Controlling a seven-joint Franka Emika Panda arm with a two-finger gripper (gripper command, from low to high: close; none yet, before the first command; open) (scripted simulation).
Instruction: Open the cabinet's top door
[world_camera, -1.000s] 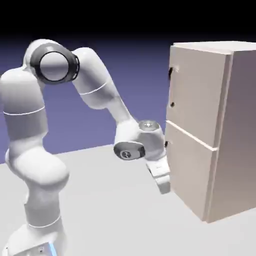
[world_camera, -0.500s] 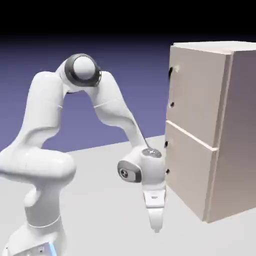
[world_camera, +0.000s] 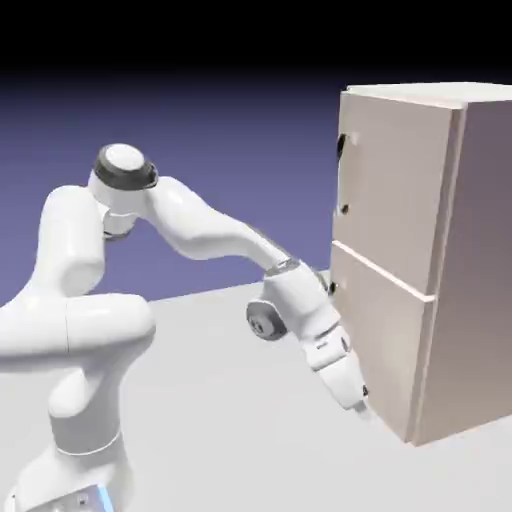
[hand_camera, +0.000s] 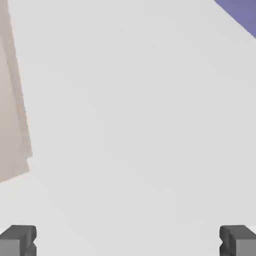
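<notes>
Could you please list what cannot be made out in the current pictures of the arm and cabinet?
- Cabinet's far side and back: hidden in the exterior view by its own body.
- Top door's handle: outside the hand view.
- Claw's fingertips: too small and blended with the tabletop in the exterior view.

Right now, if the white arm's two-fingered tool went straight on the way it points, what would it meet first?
Probably the pale grey flat tabletop, which fills the space between the tool's spread fingertips; how far off it lies is unclear.
</notes>
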